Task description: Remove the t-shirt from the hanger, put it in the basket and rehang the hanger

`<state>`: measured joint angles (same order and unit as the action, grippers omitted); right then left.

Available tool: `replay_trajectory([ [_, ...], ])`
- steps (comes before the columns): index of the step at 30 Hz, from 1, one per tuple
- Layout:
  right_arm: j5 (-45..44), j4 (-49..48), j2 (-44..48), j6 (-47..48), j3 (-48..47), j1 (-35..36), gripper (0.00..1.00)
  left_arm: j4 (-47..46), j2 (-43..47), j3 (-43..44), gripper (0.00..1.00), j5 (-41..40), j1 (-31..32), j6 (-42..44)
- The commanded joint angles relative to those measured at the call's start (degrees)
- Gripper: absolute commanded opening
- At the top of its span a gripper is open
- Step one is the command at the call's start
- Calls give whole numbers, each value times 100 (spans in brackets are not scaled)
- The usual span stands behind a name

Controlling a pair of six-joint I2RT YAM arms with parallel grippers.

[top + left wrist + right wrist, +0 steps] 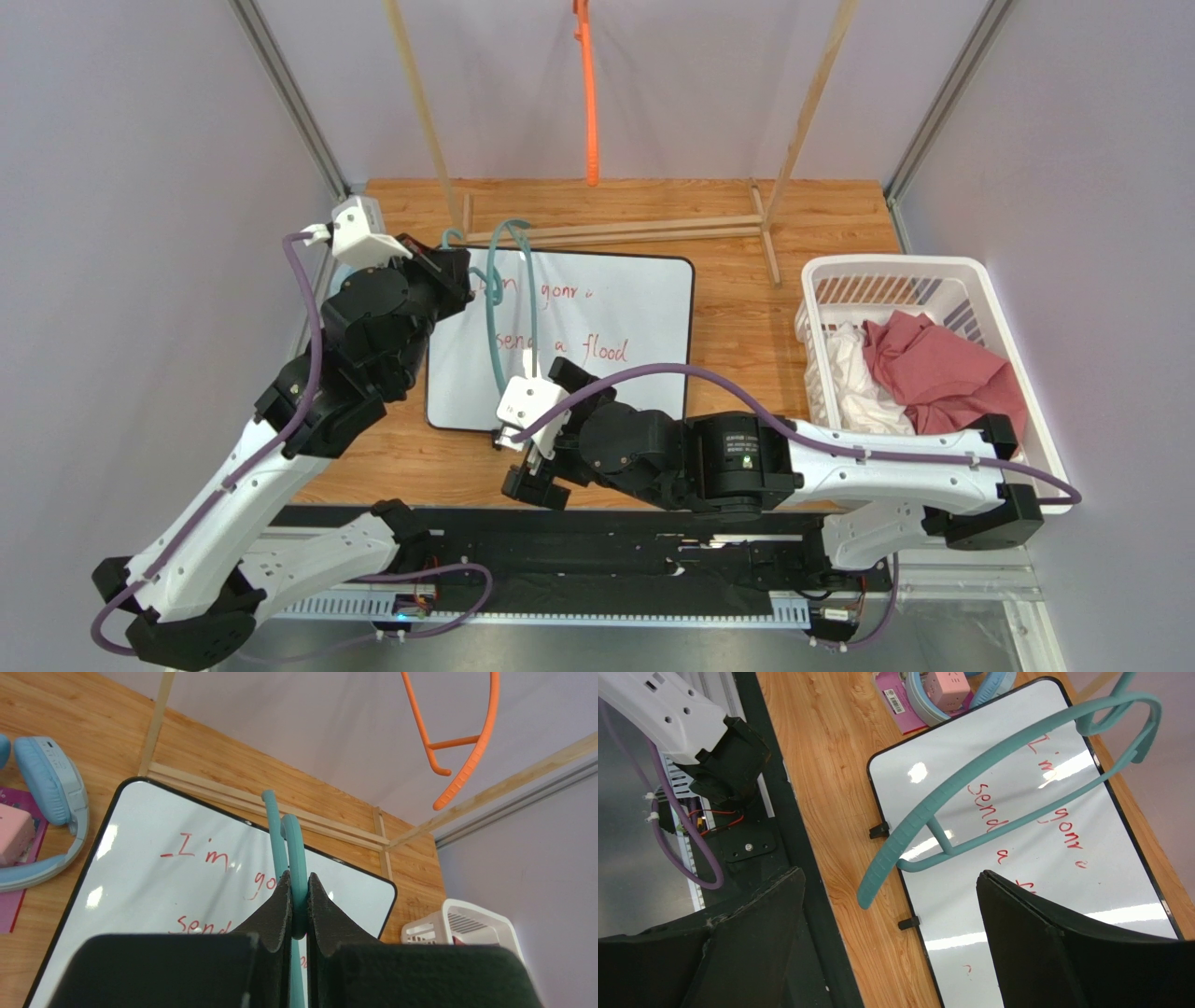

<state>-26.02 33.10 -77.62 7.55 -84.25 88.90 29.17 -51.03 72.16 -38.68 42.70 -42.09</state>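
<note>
- Basket (898,275) at the right of the table (744,315) holds a crumpled red garment (937,371) and a white garment (850,381). You cannot tell which is the t-shirt, but all the cloth lies there, well apart from both grippers.
- Whiteboard (603,329) lies flat beneath the hanger.
- Teal hanger (500,315) hangs bare over the whiteboard, so you can judge the removal done. Handing the hanger to the right gripper is still left.
- Left gripper (298,882) is clamped on the teal hanger, by its hook end as far as you can see.
- Right gripper (889,875) stands wide and holds nothing. One end of the hanger's arm lies just beyond its fingers.
</note>
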Motion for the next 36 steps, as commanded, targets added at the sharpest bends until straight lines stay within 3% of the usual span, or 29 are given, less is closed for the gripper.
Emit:
replay_trajectory([
  [1, 247, -207, -103, 202, -242, 39, 95, -359, -74, 228, 0, -114, 2, 157],
  [10, -1071, -1218, -402, 677, 136, 31, 81, -254, 49, 220, 0, 97, 2, -186],
  [23, -2495, -2308, -947, 379, 462, 39, 70, -131, 119, 53, 0, 9, 2, -669],
  [32, -3146, -2686, -1097, 405, 602, 39, 29, 98, 242, -62, 0, -70, 2, -1214],
  [36, -3313, -2817, -1123, 501, 620, 92, 0, 46, 330, -105, 0, -53, 2, -1311],
])
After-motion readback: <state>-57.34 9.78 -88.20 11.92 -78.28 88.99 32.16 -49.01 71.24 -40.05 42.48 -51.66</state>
